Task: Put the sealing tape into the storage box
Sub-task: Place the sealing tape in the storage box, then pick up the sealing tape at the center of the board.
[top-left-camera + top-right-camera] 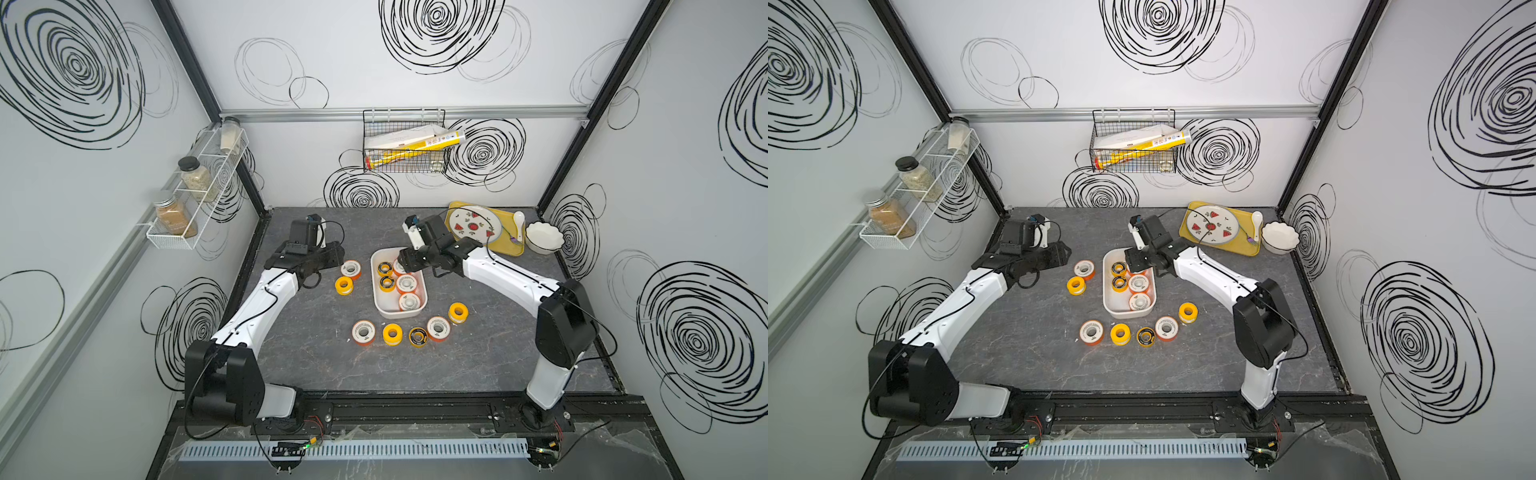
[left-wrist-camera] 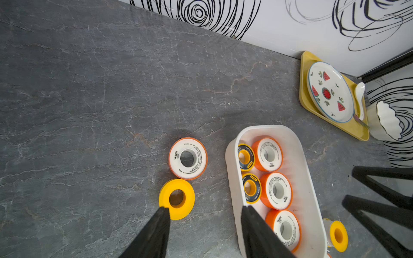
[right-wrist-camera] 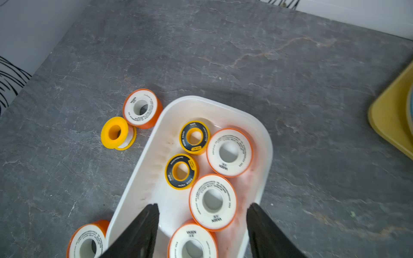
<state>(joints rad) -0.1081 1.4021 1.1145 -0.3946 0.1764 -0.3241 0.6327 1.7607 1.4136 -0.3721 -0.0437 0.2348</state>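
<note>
Storage box (image 3: 161, 143) was smooth, slightly glossy white plastic. Table (image 3: 290, 89) was matt, veined grey stone-look. Sealing tape (image 3: 213, 185) spools looked smooth plastic.

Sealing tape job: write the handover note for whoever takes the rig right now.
Left gripper: open, empty, above the table beside a yellow spool.
Right gripper: open, empty, over the storage box.
Done: five in the box: three orange spools, two black-faced spools.
To do: seven on the table: that yellow one and an orange neighbour on the box's left-arm side, plus an arc of five nearer the arm bases.
</note>
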